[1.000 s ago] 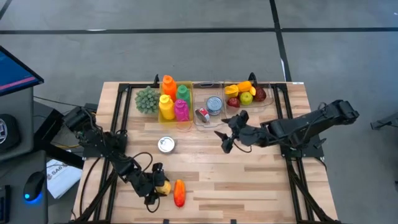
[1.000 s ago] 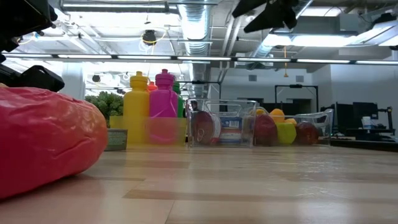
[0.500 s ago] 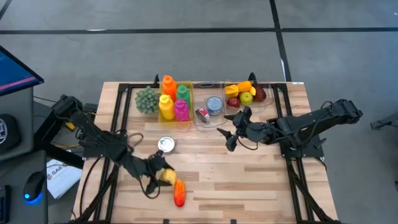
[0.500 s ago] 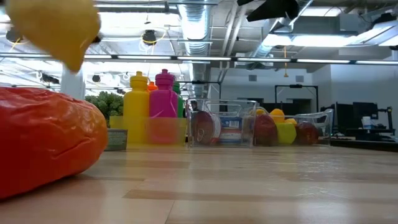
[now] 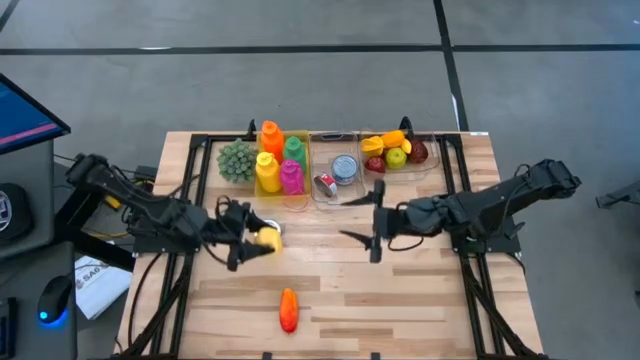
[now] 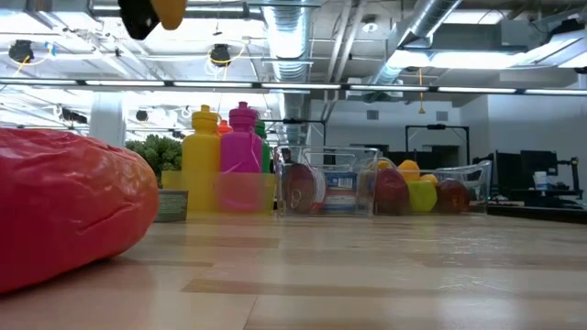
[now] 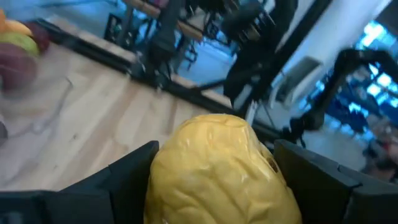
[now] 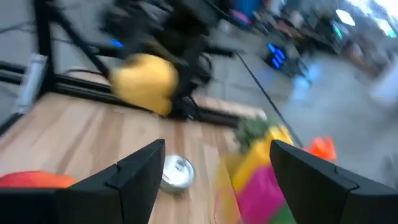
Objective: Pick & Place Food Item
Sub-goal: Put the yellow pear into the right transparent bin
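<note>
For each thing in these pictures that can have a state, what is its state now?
Left gripper: shut on the yellow food item.
Yellow food item: held, lifted off the table.
Right gripper: open, empty.
Red-orange food item: lying on the table.
Silver can: lying on the table.

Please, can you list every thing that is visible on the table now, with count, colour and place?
bell pepper: 1, yellow, held above the table, left of centre
can: 1, silver, on the table under the bell pepper
pepper: 1, red-orange, near edge
bottles: 4, orange, green, yellow, pink, far bin
succulent plant: 1, green, left of bottles
clear trays: 2, far side, with cans and fruit
left gripper: shut on bell pepper
right gripper: open, centre
</note>
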